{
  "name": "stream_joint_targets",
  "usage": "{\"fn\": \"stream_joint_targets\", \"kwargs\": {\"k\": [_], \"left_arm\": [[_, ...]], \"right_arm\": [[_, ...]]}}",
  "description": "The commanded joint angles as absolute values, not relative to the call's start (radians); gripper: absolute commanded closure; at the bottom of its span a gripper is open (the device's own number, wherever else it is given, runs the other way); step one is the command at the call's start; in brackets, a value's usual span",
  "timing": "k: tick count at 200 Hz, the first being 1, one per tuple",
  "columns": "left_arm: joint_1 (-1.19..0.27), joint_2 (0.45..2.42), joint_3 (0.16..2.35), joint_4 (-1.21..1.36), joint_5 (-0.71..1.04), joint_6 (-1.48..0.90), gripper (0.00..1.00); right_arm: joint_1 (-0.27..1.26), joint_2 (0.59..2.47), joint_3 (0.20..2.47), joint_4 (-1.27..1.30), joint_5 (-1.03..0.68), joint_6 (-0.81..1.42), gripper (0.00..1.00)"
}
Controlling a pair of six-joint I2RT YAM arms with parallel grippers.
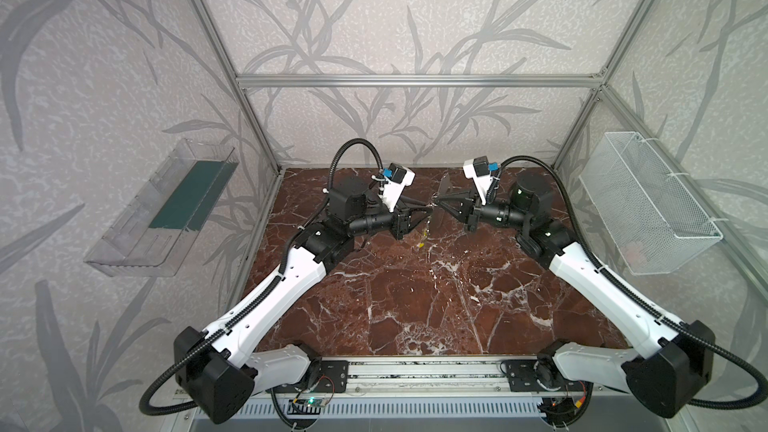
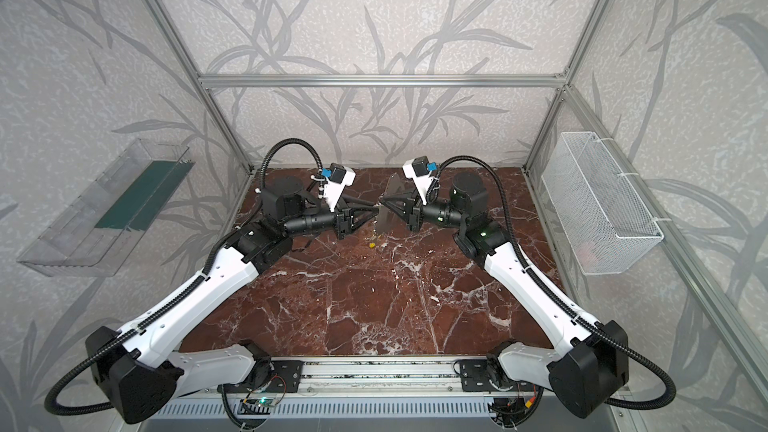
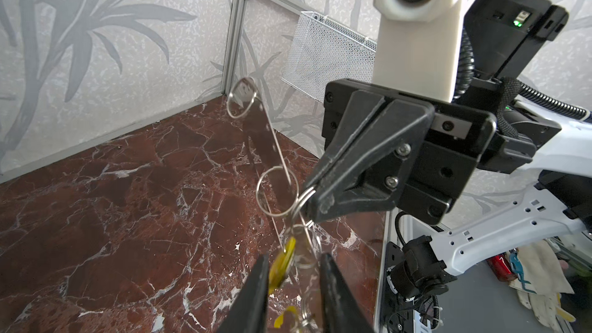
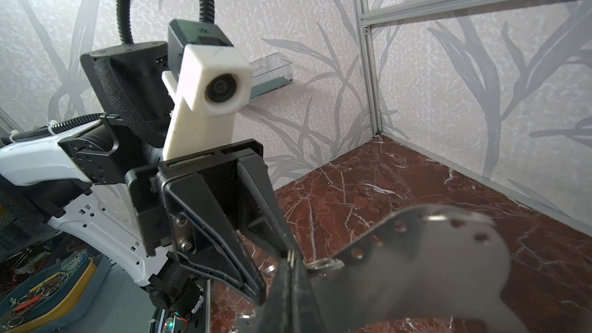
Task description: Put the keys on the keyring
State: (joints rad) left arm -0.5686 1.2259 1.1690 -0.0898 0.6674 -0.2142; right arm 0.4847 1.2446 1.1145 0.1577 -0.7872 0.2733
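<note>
Red-brown marble tabletop (image 1: pixel 415 305); leaf-print walls (image 1: pixel 415 14); mesh basket (image 1: pixel 648 205); keyring (image 4: pixel 416 267) aloft.

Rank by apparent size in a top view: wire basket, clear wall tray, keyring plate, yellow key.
Largest: the wire basket and the clear wall tray, too alike to rank.
Then: the keyring plate, seen nearly edge-on.
Smallest: the yellow key.

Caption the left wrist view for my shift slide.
Right claw pinches the keyring by an edge ring, while a yellow key hangs below the open left claw.
</note>
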Motion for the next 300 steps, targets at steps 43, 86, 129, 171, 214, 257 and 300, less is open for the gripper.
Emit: {"fn": "stream_joint_targets", "kwargs": {"k": [43,86,129,171,214,257,300], "left_arm": [[-0.572,1.215,1.17,-0.064,0.675,-0.202,0.89],[-0.572,1.234,1.174,-0.077,0.69,-0.198,1.0],[-0.596,1.268,1.192,-0.091,0.741,-0.204,1.0],[-0.634,1.306,1.237,-0.122,0.792,-0.199,1.0],[-0.632,1.284,1.23,-0.122,0.738,-0.198,0.95],[-0.588,1.223,1.195,-0.084,0.67,-0.24,0.83],[-0.552,1.196,1.175,0.012,0.647,-0.327,0.81]], "right_arm": [[0.48,1.223,1.106,0.263,-0.824,0.322,1.0],[0.472,1.224,1.086,0.345,-0.821,0.386,1.0],[0.465,1.233,1.065,0.451,-0.811,0.474,1.0],[0.464,1.241,1.051,0.49,-0.804,0.498,1.0],[0.461,1.232,1.043,0.473,-0.786,0.476,1.0],[0.45,1.223,1.028,0.479,-0.767,0.468,1.0],[0.449,1.213,0.998,0.528,-0.741,0.472,1.0]]}}
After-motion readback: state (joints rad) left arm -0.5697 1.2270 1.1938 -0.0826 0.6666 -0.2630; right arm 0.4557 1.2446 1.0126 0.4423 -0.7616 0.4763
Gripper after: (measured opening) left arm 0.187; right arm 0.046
